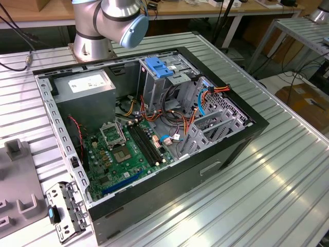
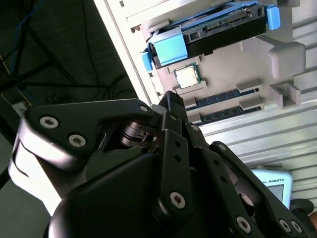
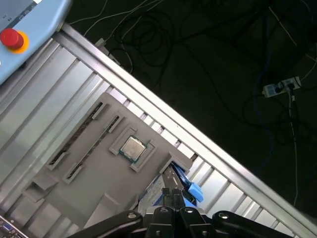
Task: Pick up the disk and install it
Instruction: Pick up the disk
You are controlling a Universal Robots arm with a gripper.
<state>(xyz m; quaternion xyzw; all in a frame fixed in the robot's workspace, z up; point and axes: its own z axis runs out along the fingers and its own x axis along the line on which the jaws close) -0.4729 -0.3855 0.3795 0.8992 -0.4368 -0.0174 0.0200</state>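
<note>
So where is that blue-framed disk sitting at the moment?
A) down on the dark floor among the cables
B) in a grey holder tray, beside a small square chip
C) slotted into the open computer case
B: in the second wrist view the disk lies in the grey holder tray, with the square chip in its own pocket just beside it.
</note>
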